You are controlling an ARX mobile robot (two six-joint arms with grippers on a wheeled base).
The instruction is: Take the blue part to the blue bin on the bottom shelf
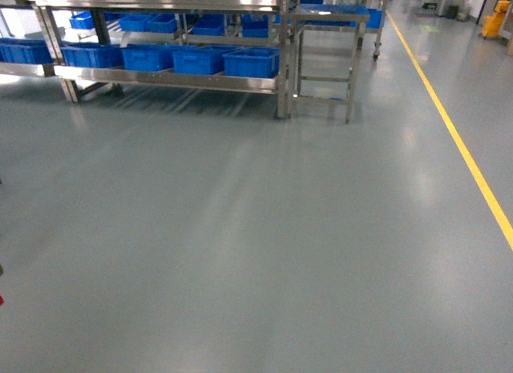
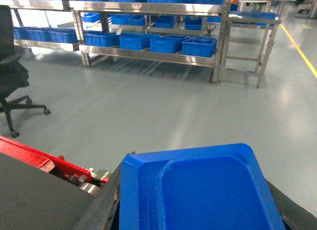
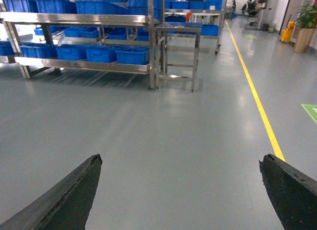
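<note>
The blue part [image 2: 203, 190], a flat moulded piece with a raised rim, fills the bottom of the left wrist view. My left gripper [image 2: 198, 183] is shut on it, a dark finger [image 2: 106, 200] pressing each side. My right gripper [image 3: 181, 161] is open above bare floor with nothing between its fingers. The bottom shelf [image 1: 168, 79] is far ahead at the upper left of the head view and carries a row of several blue bins [image 1: 250, 62]. The bottom shelf [image 2: 148, 55] and blue bins [image 2: 198, 46] also show in the left wrist view. Neither gripper appears in the head view.
A small steel table frame [image 1: 325, 60] stands right of the rack. A yellow floor line [image 1: 465, 148] runs along the right. A black office chair [image 2: 12, 81] is at the left, with a red robot part [image 2: 44, 161] below it. Wide grey floor lies between me and the rack.
</note>
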